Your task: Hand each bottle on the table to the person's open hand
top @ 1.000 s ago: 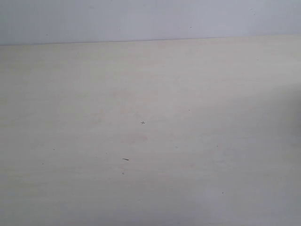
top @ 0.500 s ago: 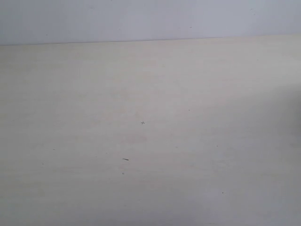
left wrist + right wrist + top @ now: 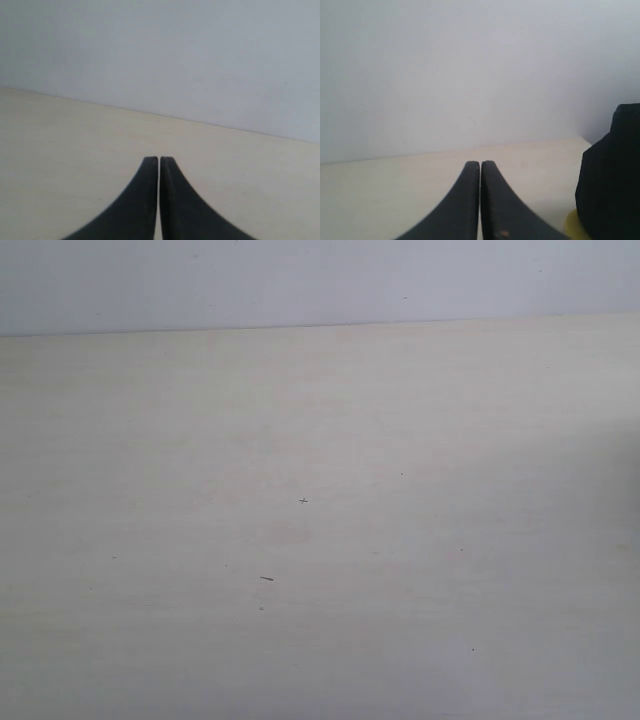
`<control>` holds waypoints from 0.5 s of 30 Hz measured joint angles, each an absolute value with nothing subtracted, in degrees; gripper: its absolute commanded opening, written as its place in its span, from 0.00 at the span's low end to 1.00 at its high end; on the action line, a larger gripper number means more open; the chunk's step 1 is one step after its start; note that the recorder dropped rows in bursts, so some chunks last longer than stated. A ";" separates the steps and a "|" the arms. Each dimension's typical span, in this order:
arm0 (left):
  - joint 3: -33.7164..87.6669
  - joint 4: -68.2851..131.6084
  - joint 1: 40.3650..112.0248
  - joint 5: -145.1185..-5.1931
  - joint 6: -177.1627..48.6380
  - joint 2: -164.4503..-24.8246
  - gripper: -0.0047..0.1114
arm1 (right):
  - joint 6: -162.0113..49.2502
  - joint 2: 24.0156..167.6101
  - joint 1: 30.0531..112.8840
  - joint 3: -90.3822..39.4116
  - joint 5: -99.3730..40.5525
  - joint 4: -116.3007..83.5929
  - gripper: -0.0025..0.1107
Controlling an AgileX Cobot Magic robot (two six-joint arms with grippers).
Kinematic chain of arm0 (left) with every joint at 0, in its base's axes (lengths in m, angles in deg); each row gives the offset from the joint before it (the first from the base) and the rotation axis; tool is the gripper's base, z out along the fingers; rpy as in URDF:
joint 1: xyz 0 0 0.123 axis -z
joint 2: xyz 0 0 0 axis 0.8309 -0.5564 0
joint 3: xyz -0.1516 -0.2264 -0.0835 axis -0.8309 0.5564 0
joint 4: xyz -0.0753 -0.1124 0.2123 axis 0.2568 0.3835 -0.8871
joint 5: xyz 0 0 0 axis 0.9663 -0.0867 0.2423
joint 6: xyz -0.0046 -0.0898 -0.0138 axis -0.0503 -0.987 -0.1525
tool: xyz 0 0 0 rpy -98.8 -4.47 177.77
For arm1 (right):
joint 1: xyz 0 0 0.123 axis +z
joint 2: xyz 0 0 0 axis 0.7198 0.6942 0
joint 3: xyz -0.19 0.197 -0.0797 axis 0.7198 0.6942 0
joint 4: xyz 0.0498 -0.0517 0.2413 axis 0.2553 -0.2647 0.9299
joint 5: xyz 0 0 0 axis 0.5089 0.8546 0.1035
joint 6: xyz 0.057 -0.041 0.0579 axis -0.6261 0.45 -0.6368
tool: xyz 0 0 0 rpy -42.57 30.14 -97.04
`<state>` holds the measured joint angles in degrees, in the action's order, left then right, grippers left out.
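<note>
Left end effector (image 3: 159, 161): clenched. The two black fingers (image 3: 142, 200) are pressed together along their whole visible length with nothing between them. It sits low over the desk (image 3: 60, 150) and points at the pale wall (image 3: 160, 50) behind the desk's far edge. Fine ribbing shows on the outer edge of one finger.

Right end effector (image 3: 480, 165): clenched too, fingers (image 3: 497, 210) touching from tip to base, nothing gripped. There is a small orange-brown spot near the base of one finger. Same pose, over the desk and facing the wall. In the right wrist view a bulky black object (image 3: 612, 170) sits at the frame edge, with a bit of yellow (image 3: 571, 224) at its foot on the desk. Can't tell what either is.

Exterior view: the pale beige wood-grain desk fills most of the frame, with a strip of wall above its far edge. A few tiny dark marks are on the surface:
- a cross-shaped speck (image 3: 303, 501) near the middle
- a short dash (image 3: 267, 578) a little nearer the camera
- smaller dots (image 3: 462, 549) toward the right

A faint shadow (image 3: 615, 455) lies at the right edge.

Bottles: can't tell where they are from any of the three views.
</note>
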<state>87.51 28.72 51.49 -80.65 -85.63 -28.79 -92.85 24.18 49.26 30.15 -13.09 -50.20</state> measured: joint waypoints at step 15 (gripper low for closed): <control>87.63 28.72 51.49 -80.65 -85.63 -29.32 0.07 | -93.49 24.28 47.58 39.16 -25.57 -47.64 0.03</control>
